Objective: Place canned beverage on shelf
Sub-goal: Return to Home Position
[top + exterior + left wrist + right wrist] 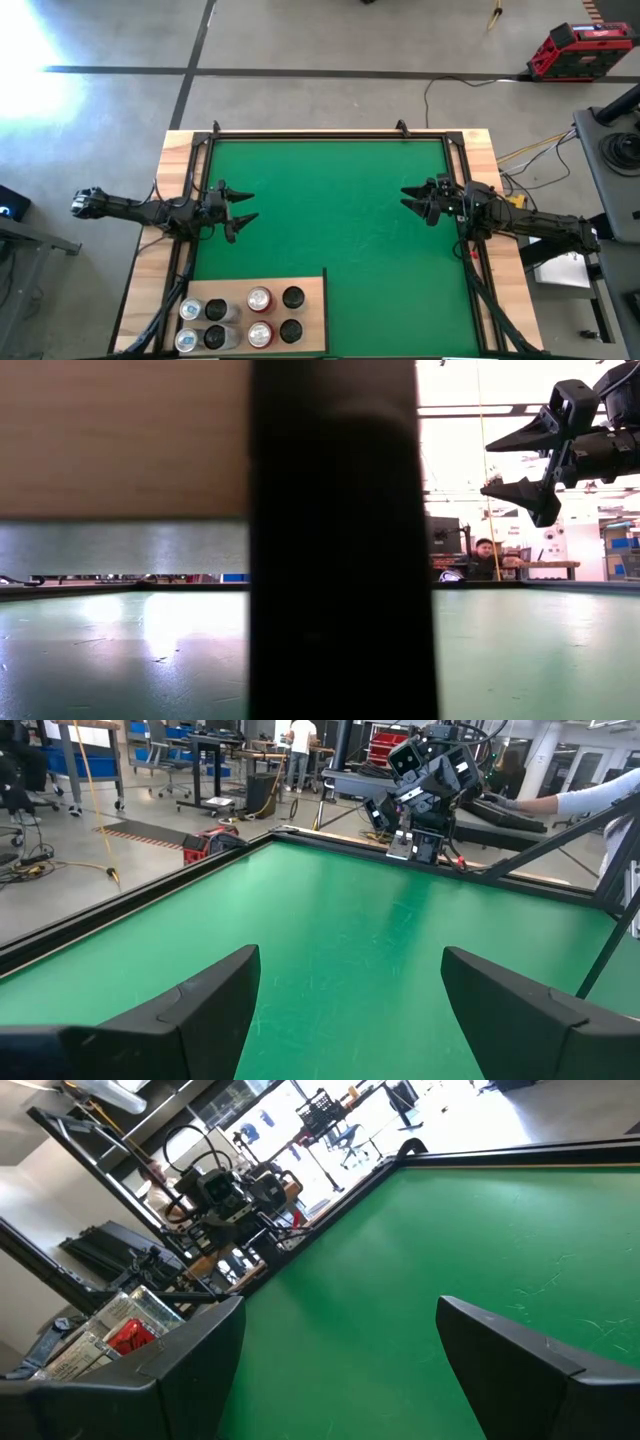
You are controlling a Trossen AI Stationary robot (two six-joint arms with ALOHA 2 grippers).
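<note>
left gripper (pixel 254 207) and right gripper (pixel 403 199) hover released, spread wide; 8 cans (pixel 259 333) on shelf (pixel 314 318), labels unreadable.

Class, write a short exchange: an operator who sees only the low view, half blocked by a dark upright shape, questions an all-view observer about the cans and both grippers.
Operator: Something dark blocks my view. Where are the cans?
Observer: The high view shows the cans standing on the shelf, at the green mat's lower left corner.
Operator: Does the left gripper hold anything?
Observer: No. The left gripper is open and empty over the mat's left edge.
Operator: And the right one?
Observer: The right gripper is open and empty at the mat's right edge, facing the left one.
</note>
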